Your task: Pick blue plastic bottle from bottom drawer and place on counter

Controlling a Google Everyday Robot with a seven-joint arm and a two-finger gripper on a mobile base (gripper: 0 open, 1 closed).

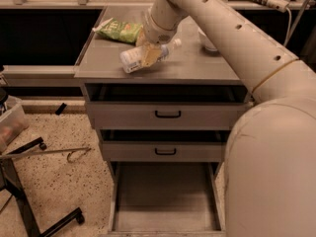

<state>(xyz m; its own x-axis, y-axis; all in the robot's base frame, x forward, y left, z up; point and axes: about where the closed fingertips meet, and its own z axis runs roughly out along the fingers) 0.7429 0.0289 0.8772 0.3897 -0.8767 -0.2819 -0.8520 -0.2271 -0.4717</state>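
Since I've got the gripper (150, 56) clamped round the blue plastic bottle (129, 60), it's tipped sideways just over the counter (197, 65) near the front edge, looks ready to set down, bottom drawer (163, 196) open below.

Tilted bottle (131, 59) in hand (151, 55) over counter (202, 65)

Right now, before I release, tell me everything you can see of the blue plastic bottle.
The blue plastic bottle is small, clear-greyish plastic with a pale label and a white cap. It lies nearly on its side, cap end tilted up toward the back right. The tool is shut around its middle, over the front left of the counter, near the green snack bag. Whether it touches the counter I cannot tell.
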